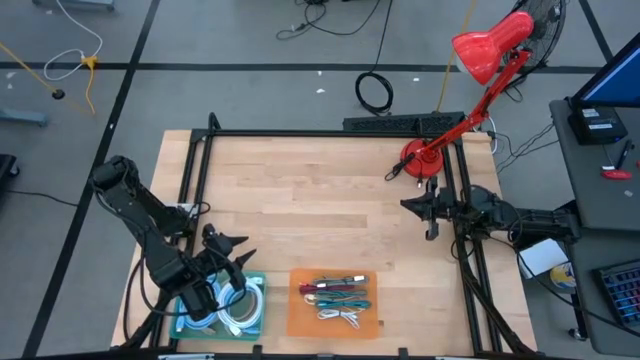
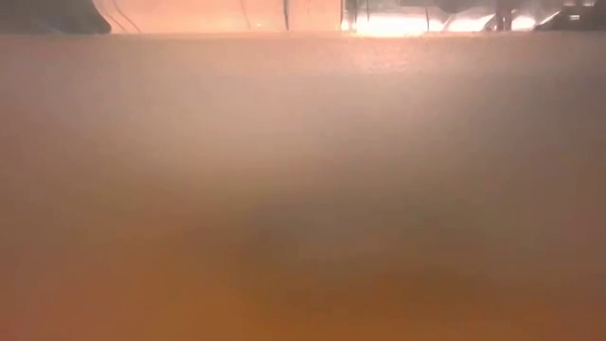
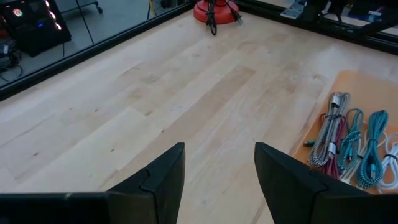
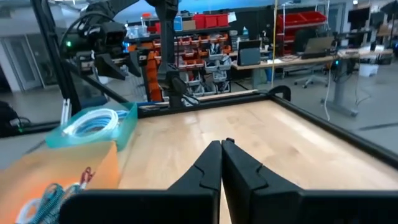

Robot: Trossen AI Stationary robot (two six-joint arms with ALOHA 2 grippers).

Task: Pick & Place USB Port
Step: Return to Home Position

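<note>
I've got the left gripper (image 1: pixel 228 250) spread and empty at the upper edge of the green bin (image 1: pixel 262 300), lower left. The cables (image 1: pixel 335 295) lie left-to-right in the orange bin (image 1: pixel 300 322) beside it. The right gripper (image 1: pixel 420 205) is pressed together, mid-right.

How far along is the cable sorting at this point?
Done: white cables in the green bin, coloured cables in the orange bin. In hand: nothing; left gripper open by the green bin, right gripper shut at the right of the table. Left: left arm probably returns home.
</note>
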